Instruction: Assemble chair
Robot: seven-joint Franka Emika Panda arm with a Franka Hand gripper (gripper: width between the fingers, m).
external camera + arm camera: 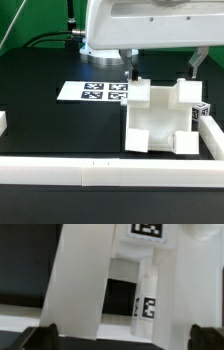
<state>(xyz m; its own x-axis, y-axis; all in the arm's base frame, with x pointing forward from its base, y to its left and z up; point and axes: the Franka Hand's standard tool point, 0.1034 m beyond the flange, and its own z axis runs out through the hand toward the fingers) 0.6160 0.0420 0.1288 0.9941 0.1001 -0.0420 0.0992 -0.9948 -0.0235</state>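
The chair [160,125] is a chunky white piece of joined parts standing on the black table at the exterior view's right, with a marker tag [200,112] on its right side. My gripper [164,68] hangs just above its far top edge, jaws wide apart, with one finger [133,66] by the chair's left top corner. In the wrist view the chair [80,280] fills the frame, and two tags [146,308] show on it. My gripper [125,338] is open, its dark fingertips [45,336] at either side of the white parts. Whether they touch the chair I cannot tell.
The marker board [95,92] lies flat on the table, left of the chair. A long low white border rail [90,172] runs along the front, with another piece at the right [214,135] and a stub at the left [3,122]. Cables hang behind the arm.
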